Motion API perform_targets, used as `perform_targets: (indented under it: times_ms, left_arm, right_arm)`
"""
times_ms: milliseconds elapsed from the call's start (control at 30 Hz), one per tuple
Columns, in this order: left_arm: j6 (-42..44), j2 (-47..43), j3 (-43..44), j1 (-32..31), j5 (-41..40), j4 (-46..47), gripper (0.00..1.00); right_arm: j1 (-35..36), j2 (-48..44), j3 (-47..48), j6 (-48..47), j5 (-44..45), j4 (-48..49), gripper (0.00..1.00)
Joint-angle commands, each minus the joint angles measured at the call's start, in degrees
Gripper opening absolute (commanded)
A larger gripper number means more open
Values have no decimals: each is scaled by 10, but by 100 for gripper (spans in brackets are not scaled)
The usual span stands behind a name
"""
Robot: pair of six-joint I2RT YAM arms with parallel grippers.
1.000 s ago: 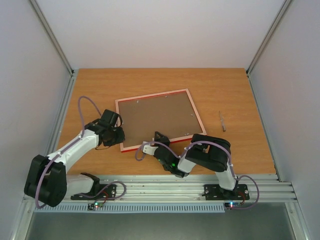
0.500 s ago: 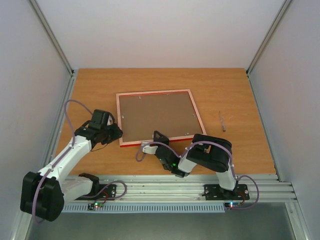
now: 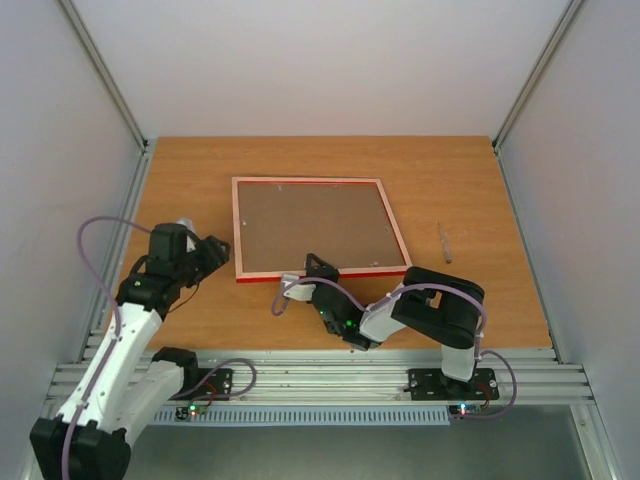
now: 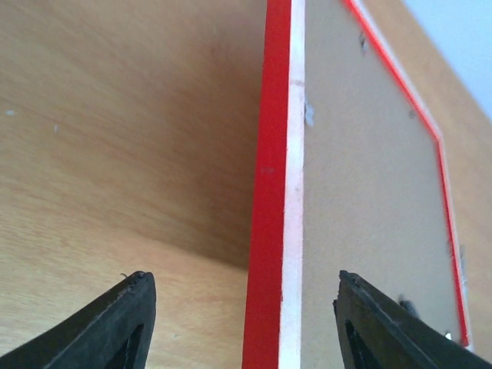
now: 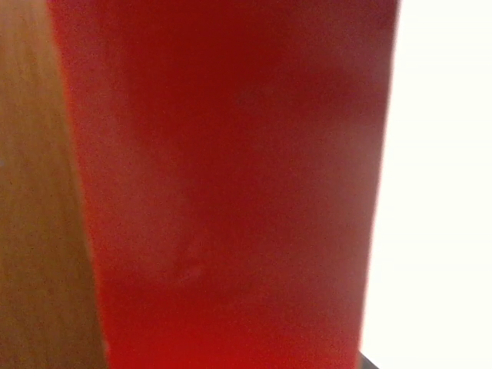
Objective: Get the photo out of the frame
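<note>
Left claw (image 3: 218, 248) hangs well above the table (image 3: 450, 170), just beside the left edge of the frame (image 4: 269, 192); its fingers (image 4: 115, 327) are spread wide, and in the wrist view that red edge runs up between them without touching either one (so nothing's gripped there); the frame is about mid-table with its near edge raised, back side up, so all you see is the brown board (image 3: 315, 225) inside a thin red and whitish rim, plus a small metal tab (image 4: 309, 114) near the board's left side; the photo is hidden, no view shows it; right claw (image 3: 318, 266) is pressed right up at the frame's near edge, a bit left of that edge's middle; its wrist cam is just a red blur with wood on one side and white glare on the other, fingers not showing, so I honestly can't tell whether it's clamped or loose; further right, well apart from the frame, a thin little stick (image 3: 444, 242) lies on the wood, too small to make out.
</note>
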Motion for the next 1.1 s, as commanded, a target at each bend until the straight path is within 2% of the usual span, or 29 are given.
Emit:
perform_targets:
  times_ms: [0,167,233,300,400,467,667,867,1067]
  left_arm:
    - [-7,-53,39,4,-58,-18,69]
    - [-16,-106,36,5,-113,-20,72]
    - [-25,-125,29,5,-128,-16,79]
    - [-30,-141,25,5,-141,-12,80]
    - [-30,-152,25,5,-157,-12,80]
    - [-31,-156,27,5,-165,-12,85]
    - [-32,-161,21,5,-179,-1,86]
    - [-49,-156,2,5,-160,24,87]
    - [-50,-154,-4,5,-156,27,87]
  right_arm:
    - [-2,-63,36,70,-28,-2,1]
    - [-5,-128,65,122,-60,-110,1]
    - [-9,-151,90,146,-74,-165,1]
    - [-15,-170,114,166,-87,-216,1]
    - [-23,-198,155,196,-103,-288,1]
    - [-27,-212,182,216,-111,-335,1]
    - [-34,-251,268,306,-146,-468,1]
    - [-37,-257,347,403,-175,-526,1]
    - [-58,-256,393,542,-188,-527,1]
